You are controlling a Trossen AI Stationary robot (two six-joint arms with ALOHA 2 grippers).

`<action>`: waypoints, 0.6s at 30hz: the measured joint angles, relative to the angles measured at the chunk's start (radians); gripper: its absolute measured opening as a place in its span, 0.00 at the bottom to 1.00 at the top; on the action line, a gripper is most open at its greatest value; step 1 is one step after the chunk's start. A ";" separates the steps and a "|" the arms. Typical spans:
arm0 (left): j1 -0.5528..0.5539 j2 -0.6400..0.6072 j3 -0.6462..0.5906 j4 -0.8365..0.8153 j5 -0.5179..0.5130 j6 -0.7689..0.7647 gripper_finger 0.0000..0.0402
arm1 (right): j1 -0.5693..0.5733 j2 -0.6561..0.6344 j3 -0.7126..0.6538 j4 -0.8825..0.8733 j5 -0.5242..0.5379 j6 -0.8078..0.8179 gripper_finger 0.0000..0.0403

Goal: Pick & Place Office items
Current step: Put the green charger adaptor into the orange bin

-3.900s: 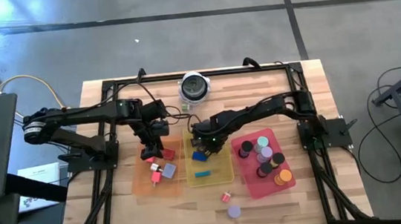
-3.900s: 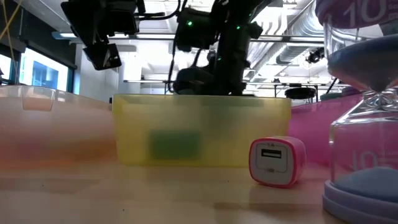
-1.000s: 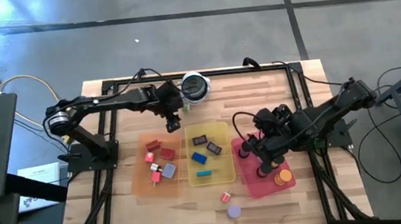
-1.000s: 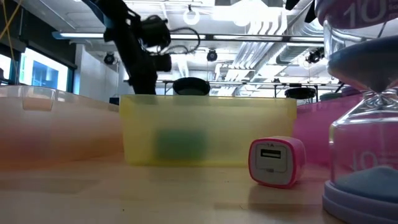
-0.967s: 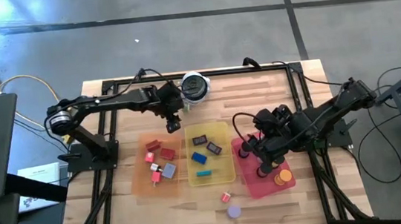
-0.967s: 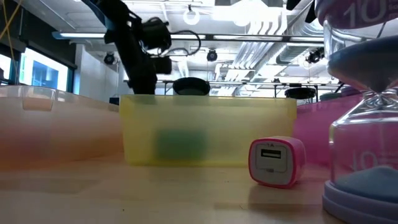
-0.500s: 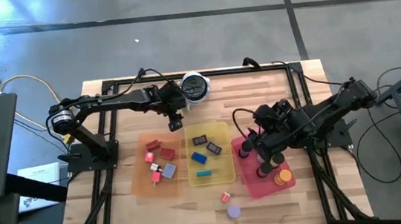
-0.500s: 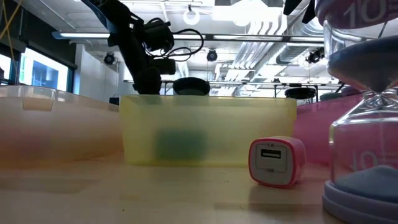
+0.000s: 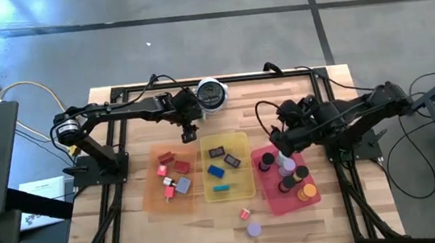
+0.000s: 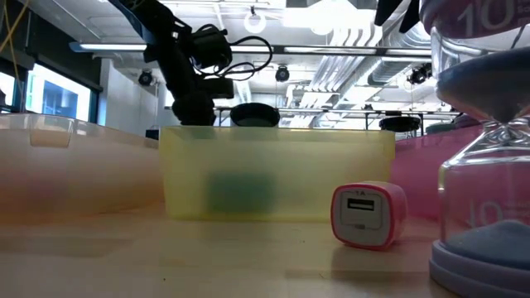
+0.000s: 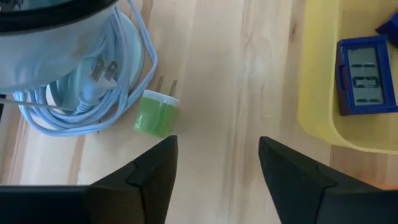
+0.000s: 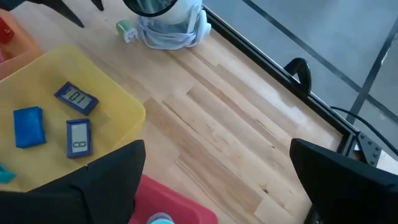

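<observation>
On the tabletop (image 9: 328, 94), three flat trays are sitting side by side in a row running left to right: orange tray (image 9: 151, 201), yellow tray (image 9: 245, 191) and red tray (image 9: 268, 203). The office items are lying sorted among them. Red, pink and grey bits (image 9: 173, 175) are lying in the orange tray at mixed angles. In the yellow tray, a blue block (image 9: 216, 171) and two dark blocks (image 9: 224, 155) are lying with long axes skewed to the tray edges, while a teal block (image 9: 220, 188) is lying lengthwise left to right. Round-capped sand timers, black, purple and orange, are clustering in the red tray. Two pieces are lying loose on the near tabletop: a small pink-and-white piece (image 9: 245, 213) and a purple sand timer, well apart from the trays, with open wood all round them.

The left gripper (image 9: 189, 132) is hanging just beyond the far edge of the yellow tray, near the silver-and-black round object (image 9: 211, 95); its fingers are standing apart with nothing between them, over bare wood beside a green plug (image 11: 156, 113) and a coiled white cord (image 11: 74, 118). The right gripper (image 9: 278, 143) is hovering at the far edge of the red tray, spread wide and empty. The far right tabletop is offering open room.
</observation>
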 joint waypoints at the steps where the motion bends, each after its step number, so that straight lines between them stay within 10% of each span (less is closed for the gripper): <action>1: 0.000 0.000 0.000 0.000 0.000 0.010 0.56 | -0.003 0.000 0.000 0.000 0.000 -0.005 0.97; 18: -0.001 0.001 0.000 0.005 -0.030 -0.067 0.81 | -0.014 0.000 0.000 0.002 0.026 -0.017 0.97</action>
